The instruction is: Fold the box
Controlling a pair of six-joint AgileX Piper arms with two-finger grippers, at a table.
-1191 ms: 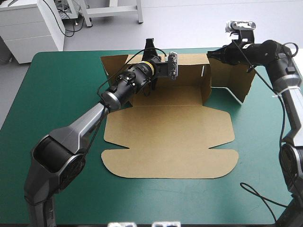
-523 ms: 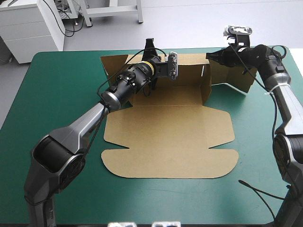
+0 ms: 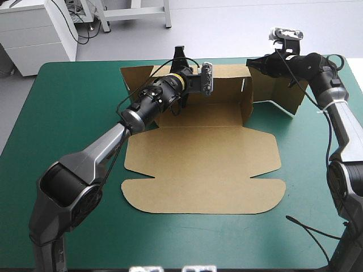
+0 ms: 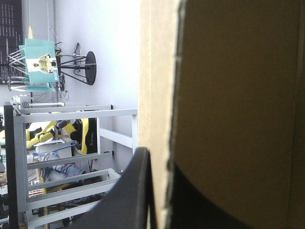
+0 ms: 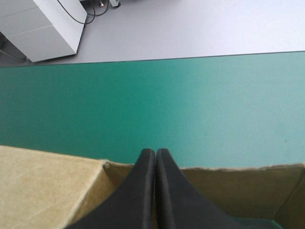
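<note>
Gripping the box (image 3: 204, 164) | my left claw (image 3: 180, 54) clamps its back wall (image 3: 227, 76) | my right claw (image 5: 155, 152), nearer, rests shut against the outlying right flap (image 3: 278, 90).

The left arm (image 3: 142, 110) hides part of the back wall of the box (image 3: 204, 164), which comes back into view past the left gripper (image 4: 159, 164).

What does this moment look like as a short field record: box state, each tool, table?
box: brown sheet, back wall and right flap raised, lid panels flat
left tool: shut on the back wall's top edge
right tool: shut, tips at the right flap's top edge
table: teal-green cover
</note>
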